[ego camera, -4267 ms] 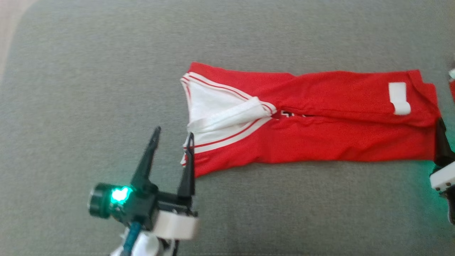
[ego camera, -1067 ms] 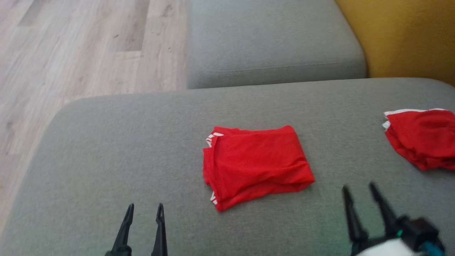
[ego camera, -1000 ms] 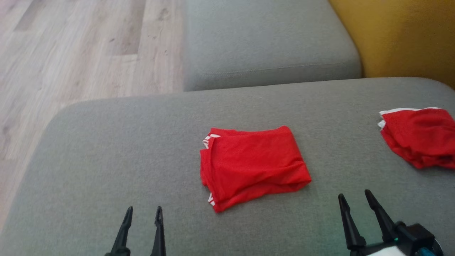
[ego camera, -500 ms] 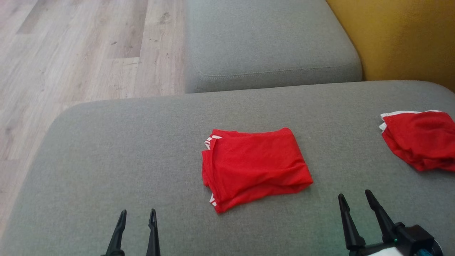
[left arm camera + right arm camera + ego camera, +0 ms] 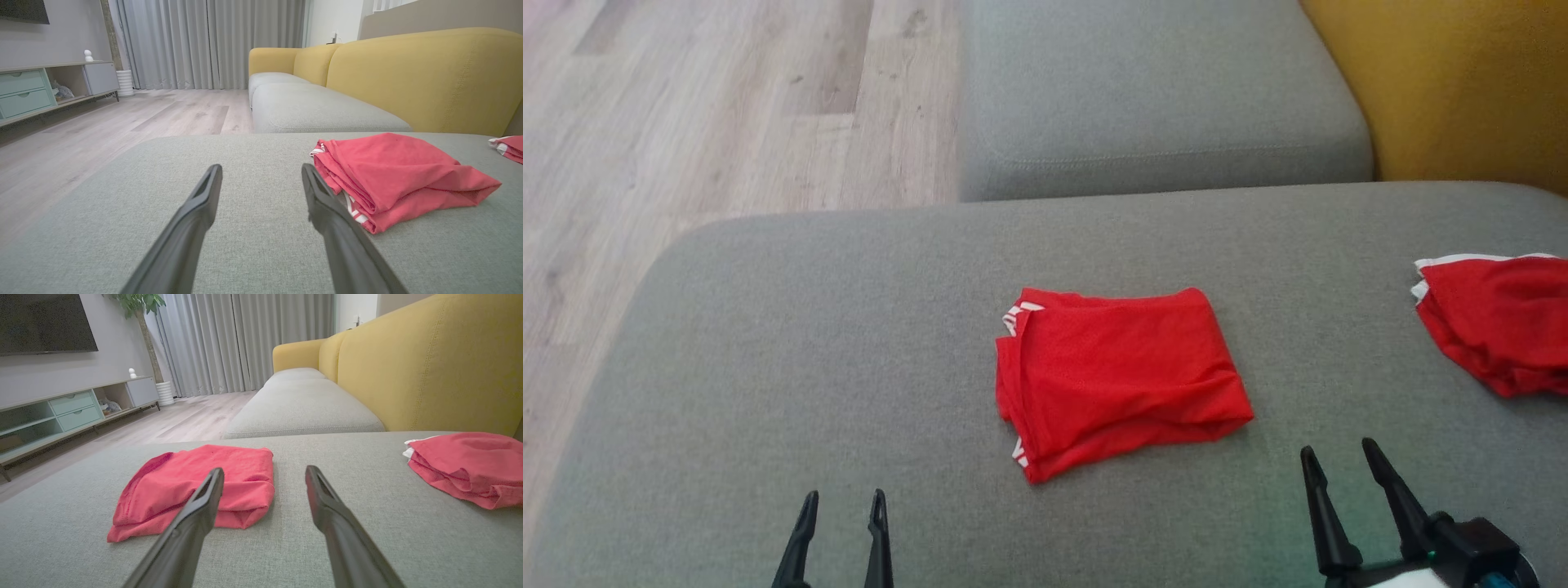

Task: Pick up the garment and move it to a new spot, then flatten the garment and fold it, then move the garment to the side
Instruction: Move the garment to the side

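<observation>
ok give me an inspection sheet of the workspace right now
surface: grey sofa cushion, smooth fabric
job's things: folded red garment lying mid-cushion, touched by no gripper
clutter: second red garment folded at the cushion's right side
grippers: left gripper and right gripper both open, empty, short of the garment
cables: nothing seen
surroundings: wood floor, yellow sofa back, another grey seat cushion beyond

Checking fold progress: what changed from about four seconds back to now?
The garment went from a long strip to a compact folded stack. The left tool and right tool, then at its ends, now hang open, clear of it. The second red garment stayed put.
</observation>
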`<state>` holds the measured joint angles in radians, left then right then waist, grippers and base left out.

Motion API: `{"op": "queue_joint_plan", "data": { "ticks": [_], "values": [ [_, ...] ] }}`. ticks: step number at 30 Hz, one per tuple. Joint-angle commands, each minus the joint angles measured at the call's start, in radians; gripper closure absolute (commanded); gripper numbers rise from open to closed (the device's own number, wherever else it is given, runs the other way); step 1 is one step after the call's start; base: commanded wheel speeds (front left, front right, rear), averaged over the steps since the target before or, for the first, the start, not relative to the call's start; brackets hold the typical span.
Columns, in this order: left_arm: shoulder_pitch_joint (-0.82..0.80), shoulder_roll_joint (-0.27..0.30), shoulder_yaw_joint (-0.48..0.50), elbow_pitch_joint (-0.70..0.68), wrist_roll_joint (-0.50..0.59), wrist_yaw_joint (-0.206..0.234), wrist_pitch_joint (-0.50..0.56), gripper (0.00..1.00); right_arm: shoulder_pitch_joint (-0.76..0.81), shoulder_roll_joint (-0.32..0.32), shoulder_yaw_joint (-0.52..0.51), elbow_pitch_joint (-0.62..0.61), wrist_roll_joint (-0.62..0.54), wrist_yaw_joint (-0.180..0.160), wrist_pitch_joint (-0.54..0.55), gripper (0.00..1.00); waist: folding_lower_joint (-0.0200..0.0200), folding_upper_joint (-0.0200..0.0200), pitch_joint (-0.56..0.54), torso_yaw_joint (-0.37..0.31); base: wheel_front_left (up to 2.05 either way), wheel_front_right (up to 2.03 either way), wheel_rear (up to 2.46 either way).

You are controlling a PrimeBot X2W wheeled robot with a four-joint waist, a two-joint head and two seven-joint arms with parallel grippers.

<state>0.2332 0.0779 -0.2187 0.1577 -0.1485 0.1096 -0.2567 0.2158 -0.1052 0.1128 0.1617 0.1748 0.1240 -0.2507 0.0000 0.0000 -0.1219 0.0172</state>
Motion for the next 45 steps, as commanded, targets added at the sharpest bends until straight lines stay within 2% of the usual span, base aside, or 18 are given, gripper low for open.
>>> {"op": "queue_joint_plan", "data": {
  "ticks": [1,5,9,12,18,25,26,28,32,36,45],
  "values": [
    [-0.042,-0.013,0.044,-0.027,0.009,-0.005,-0.005,0.0,-0.038,-0.004,0.013,-0.025,-0.001,0.007,-0.011,0.0,0.0,0.0,0.007,0.004,0.0,0.0,0.0],
    [-0.053,-0.016,0.038,-0.025,0.016,-0.009,-0.005,0.0,-0.068,0.003,0.008,0.022,0.029,0.007,-0.011,0.0,0.0,0.0,0.04,0.022,0.0,0.0,0.0],
    [-0.062,-0.019,0.029,-0.014,0.02,-0.016,-0.005,0.0,-0.153,-0.003,0.037,0.153,0.137,0.007,-0.008,0.0,0.0,0.0,0.07,0.048,0.0,0.0,0.0],
    [-0.085,-0.021,0.016,-0.005,0.021,-0.024,-0.005,0.0,-0.295,-0.042,0.057,0.287,0.235,0.007,0.067,0.0,0.0,0.0,0.107,0.078,0.0,0.0,0.0],
    [-0.132,-0.025,-0.012,0.002,0.021,-0.032,-0.005,0.0,-0.492,-0.082,0.064,0.477,0.329,0.007,0.213,0.0,0.0,0.0,0.18,0.125,0.0,0.0,0.0],
    [-0.171,-0.027,-0.035,0.013,0.01,-0.03,-0.005,0.0,-0.64,-0.087,0.109,0.635,0.397,0.007,0.255,0.0,0.0,0.0,0.239,0.147,0.0,0.0,0.0],
    [-0.176,-0.027,-0.037,0.015,0.008,-0.029,-0.005,0.0,-0.653,-0.087,0.125,0.653,0.403,0.007,0.262,0.04,0.0,0.0,0.244,0.148,0.0,0.0,0.0],
    [-0.185,-0.027,-0.043,0.018,0.006,-0.028,-0.005,0.0,-0.676,-0.088,0.156,0.68,0.421,0.007,0.265,1.0,0.0,0.0,0.252,0.151,0.0,0.0,0.0],
    [-0.2,-0.027,-0.047,0.018,-0.001,-0.02,-0.005,0.0,-0.713,-0.109,0.194,0.7,0.449,0.007,0.215,1.0,0.0,0.0,0.259,0.141,0.0,0.0,0.0],
    [-0.204,-0.028,-0.041,0.003,0.006,-0.018,-0.005,0.0,-0.755,-0.165,0.252,0.71,0.438,0.007,0.183,1.0,0.0,0.0,0.276,0.096,0.0,0.0,0.0],
    [-0.251,-0.028,-0.026,-0.018,0.025,-0.029,-0.005,0.0,-0.859,-0.365,0.326,0.696,0.424,0.007,0.184,1.0,0.0,0.0,0.361,-0.022,0.0,0.0,0.0]
  ]
}}
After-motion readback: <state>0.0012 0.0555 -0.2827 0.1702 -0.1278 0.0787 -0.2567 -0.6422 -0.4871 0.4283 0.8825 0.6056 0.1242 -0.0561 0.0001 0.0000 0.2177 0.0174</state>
